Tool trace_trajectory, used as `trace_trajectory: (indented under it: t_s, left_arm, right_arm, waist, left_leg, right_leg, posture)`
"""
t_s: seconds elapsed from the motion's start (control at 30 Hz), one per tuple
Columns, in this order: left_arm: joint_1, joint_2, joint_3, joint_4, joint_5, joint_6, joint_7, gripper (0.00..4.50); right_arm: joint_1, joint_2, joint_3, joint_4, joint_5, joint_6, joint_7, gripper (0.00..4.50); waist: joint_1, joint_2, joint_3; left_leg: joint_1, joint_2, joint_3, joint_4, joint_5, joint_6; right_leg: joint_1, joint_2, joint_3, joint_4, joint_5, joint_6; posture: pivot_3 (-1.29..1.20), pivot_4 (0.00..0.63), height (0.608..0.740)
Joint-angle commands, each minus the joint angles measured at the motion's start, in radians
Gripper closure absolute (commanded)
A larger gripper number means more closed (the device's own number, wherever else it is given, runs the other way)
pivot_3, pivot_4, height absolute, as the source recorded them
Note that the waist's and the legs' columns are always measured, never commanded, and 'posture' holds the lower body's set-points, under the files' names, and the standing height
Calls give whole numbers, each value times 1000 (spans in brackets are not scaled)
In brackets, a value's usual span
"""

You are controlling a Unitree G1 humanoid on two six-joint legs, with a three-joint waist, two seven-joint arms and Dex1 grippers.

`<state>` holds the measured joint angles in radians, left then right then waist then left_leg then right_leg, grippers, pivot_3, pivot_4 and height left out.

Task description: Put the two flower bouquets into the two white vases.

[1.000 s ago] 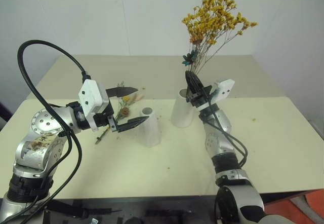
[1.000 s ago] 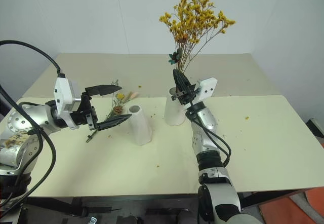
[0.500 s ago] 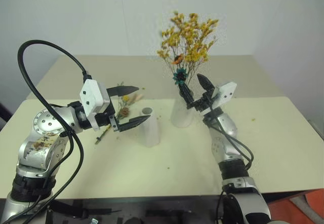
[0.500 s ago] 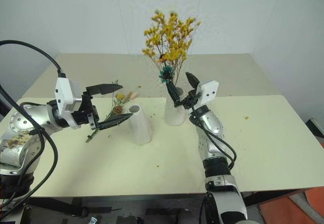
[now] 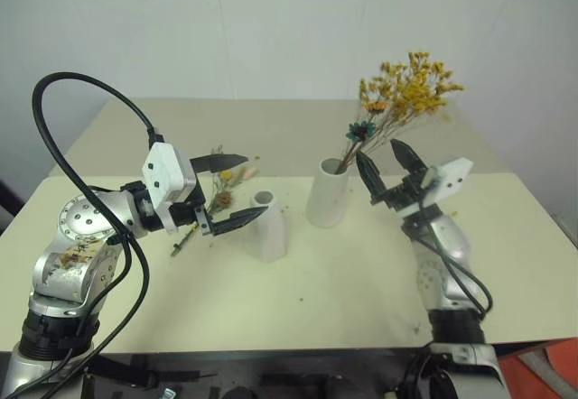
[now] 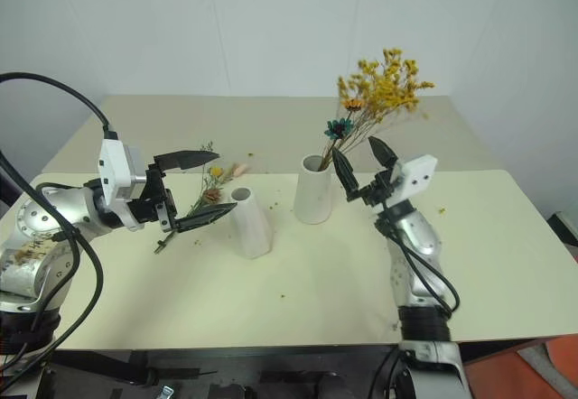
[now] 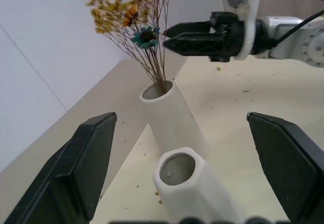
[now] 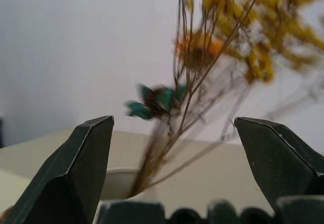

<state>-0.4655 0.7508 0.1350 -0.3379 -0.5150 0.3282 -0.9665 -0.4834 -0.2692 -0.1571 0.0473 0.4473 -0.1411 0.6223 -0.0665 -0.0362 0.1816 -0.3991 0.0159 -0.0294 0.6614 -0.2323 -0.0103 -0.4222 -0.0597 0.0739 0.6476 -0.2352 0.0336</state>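
Yellow bouquet in wide vase, stems leaning right

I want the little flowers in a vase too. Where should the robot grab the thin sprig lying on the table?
Probably the bare lower stem of the thin sprig, coming from above. It lies flat, its flowery end farther back, beside the slim vase, under the left tool.

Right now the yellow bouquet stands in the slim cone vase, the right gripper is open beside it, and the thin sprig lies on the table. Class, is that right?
Not quite. The yellow bouquet stands in the wide cylinder vase, as the left eye view shows; the cone vase is empty. The right gripper is open beside it, and the thin sprig lies on the table.
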Motion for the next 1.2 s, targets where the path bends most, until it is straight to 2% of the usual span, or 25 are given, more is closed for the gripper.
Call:
trace_trajectory:
  t_s: [0.03, 0.3, 0.43, 0.5, 0.63, 0.73, 0.83, 0.97, 1.07, 1.2]
  left_arm:
    - [-5, 7, 17, -12, -4, -26, -7, 0]
    - [-7, 1, 11, 3, 2, -42, -12, 0]
    - [34, 13, 79, -17, -41, -11, 12, 0]
    - [94, 35, 150, -32, -13, 4, 63, 0]
    - [211, 99, 229, -84, 130, 128, 247, 0]
    - [224, 162, 214, -139, 181, 354, 367, 0]
    - [170, 213, 153, -149, 203, 553, 427, 0]
    - [-41, 165, 35, 22, 232, 785, 521, 0]
    - [-170, 122, -37, 146, 228, 861, 520, 0]
    - [-282, 78, -122, 337, 233, 844, 469, 0]
  right_arm:
    - [19, -51, 22, -122, 60, 34, 102, 19]
    - [67, -99, 49, -194, 88, 71, 201, 19]
    - [90, -169, 55, -260, 136, 168, 259, 19]
    - [92, -239, 64, -310, 138, 265, 254, 19]
    - [94, -382, 63, -399, 147, 388, 288, 19]
    - [107, -481, 76, -457, 108, 412, 334, 19]
    - [108, -526, 71, -490, 136, 437, 369, 19]
    - [46, -600, 117, -504, 134, 550, 397, 19]
    - [-31, -639, 159, -502, 156, 668, 407, 19]
    - [-98, -661, 177, -504, 171, 783, 408, 19]
  waist:
    - [-2, 0, 0]
    - [5, 0, 0]
    - [9, 0, 0]
    - [7, 0, 0]
    - [6, 0, 0]
    - [16, 0, 0]
    - [29, -1, 0]
    - [41, -1, 0]
    - [41, -2, 0]
    - [38, -2, 0]
  left_leg:
    - [0, 0, 0, 0, 0, 0]
    - [1, 0, 0, 0, 0, 0]
    - [0, 0, 0, 0, 0, 0]
    - [1, 0, 0, 0, 0, 0]
    - [1, 1, 0, 0, 0, 0]
    - [1, 0, 0, 0, 0, 0]
    - [1, 0, -1, 0, 0, 0]
    - [1, 0, -1, 2, 0, 0]
    - [1, -1, -2, 2, 0, 0]
    - [-2, 0, -2, 2, 0, 0]
  right_leg:
    - [0, 0, 0, 0, 0, 0]
    - [1, 1, 0, 0, 0, 0]
    - [0, 0, 0, 0, 0, 0]
    - [0, 1, 0, 0, 0, 0]
    - [1, 1, 0, 0, 0, 0]
    - [1, 0, -1, 0, -1, 0]
    - [2, 1, -2, -1, -1, 1]
    - [2, 0, -3, -1, -1, 1]
    - [2, 1, -3, 0, -1, 1]
    - [0, 1, -3, -1, -1, 0]
  posture:
    - [0, 150, 740]
    - [0, 150, 740]
    - [0, 150, 740]
    - [0, 150, 740]
    - [0, 150, 740]
    - [0, 150, 740]
    - [0, 150, 740]
    - [0, 150, 740]
    - [0, 150, 740]
    - [0, 150, 740]
